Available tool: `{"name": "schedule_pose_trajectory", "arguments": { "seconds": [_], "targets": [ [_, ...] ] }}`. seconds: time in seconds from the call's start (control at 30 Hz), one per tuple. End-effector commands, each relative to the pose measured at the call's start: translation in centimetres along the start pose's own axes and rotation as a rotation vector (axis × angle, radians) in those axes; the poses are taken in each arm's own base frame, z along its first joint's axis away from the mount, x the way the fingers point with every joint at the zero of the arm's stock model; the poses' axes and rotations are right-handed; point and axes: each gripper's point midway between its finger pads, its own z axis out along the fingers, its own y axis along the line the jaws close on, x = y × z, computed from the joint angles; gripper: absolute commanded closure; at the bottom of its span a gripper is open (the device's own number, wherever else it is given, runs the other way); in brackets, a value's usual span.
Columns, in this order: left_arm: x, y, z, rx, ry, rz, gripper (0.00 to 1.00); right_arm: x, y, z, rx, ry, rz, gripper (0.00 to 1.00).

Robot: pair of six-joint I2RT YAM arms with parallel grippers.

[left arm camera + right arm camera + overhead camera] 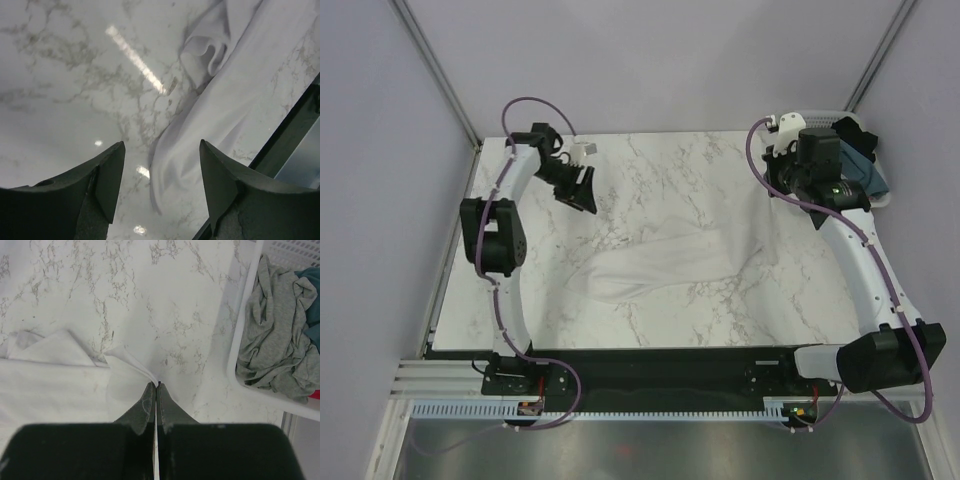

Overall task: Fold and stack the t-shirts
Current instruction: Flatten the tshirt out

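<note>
A large white t-shirt (665, 262) lies bunched across the middle of the marble table, stretched up to the right. My right gripper (158, 385) is shut on an edge of the white t-shirt (55, 380) and holds it lifted near the basket; in the top view the gripper (790, 195) is at the right rear. My left gripper (161, 165) is open and empty, above the table at the left rear (582, 190), apart from the shirt (225, 100). A grey t-shirt (272, 330) and a teal-blue one (311, 295) lie crumpled in the basket.
A white plastic lattice basket (240, 355) stands at the table's right rear corner; it also shows in the top view (880, 198). The table's dark front edge (290, 130) runs beside the shirt. Lilac walls enclose the table at the back and sides.
</note>
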Motion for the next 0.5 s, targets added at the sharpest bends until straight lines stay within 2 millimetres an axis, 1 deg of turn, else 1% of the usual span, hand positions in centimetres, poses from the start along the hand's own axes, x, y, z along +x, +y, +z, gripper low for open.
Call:
{"name": "schedule_pose_trajectory", "arguments": {
  "seconds": [0.0, 0.03, 0.07, 0.1, 0.13, 0.17, 0.23, 0.3, 0.37, 0.4, 0.43, 0.47],
  "targets": [
    [-5.7, -5.8, 1.9, 0.126, -0.069, 0.085, 0.31, -0.5, 0.2, 0.4, -0.018, -0.017, 0.001, 1.00],
    [-6.2, -6.4, 3.0, 0.151, -0.060, 0.069, 0.30, -0.4, 0.2, 0.6, -0.017, -0.012, 0.002, 1.00],
    [-6.2, -6.2, 4.3, 0.165, -0.044, 0.066, 0.29, -0.3, 0.2, 0.7, -0.017, -0.010, 0.004, 1.00],
    [-6.6, -6.0, 5.0, 0.147, -0.042, 0.091, 0.27, -0.2, 0.2, 0.8, -0.017, -0.010, 0.002, 1.00],
    [-6.5, -6.4, 5.8, 0.155, -0.028, 0.104, 0.27, -0.2, 0.2, 0.7, -0.014, -0.008, 0.004, 1.00],
    [-6.1, -6.2, 7.0, 0.171, -0.009, 0.089, 0.26, 0.0, 0.2, 0.8, -0.015, -0.004, -0.001, 1.00],
    [-6.0, -6.6, 7.9, 0.200, 0.002, 0.082, 0.26, 0.2, 0.0, 0.8, -0.005, 0.002, -0.007, 1.00],
    [-5.8, -6.3, 9.1, 0.205, 0.017, 0.084, 0.26, 0.5, -0.1, 0.8, -0.001, 0.008, -0.011, 1.00],
    [-6.4, -6.6, 10.0, 0.206, 0.011, 0.106, 0.27, 1.3, 0.1, 1.1, -0.007, 0.027, -0.009, 1.00],
    [-7.1, -6.7, 10.4, 0.199, -0.002, 0.126, 0.27, 1.7, 0.2, 1.1, -0.012, 0.034, -0.007, 1.00],
    [-7.7, -7.3, 11.0, 0.195, -0.010, 0.159, 0.26, 2.5, 0.5, 1.4, -0.022, 0.050, -0.005, 1.00],
    [-8.7, -7.7, 10.9, 0.178, -0.030, 0.191, 0.25, 2.7, 0.5, 1.4, -0.026, 0.056, -0.005, 1.00]
  ]
}}
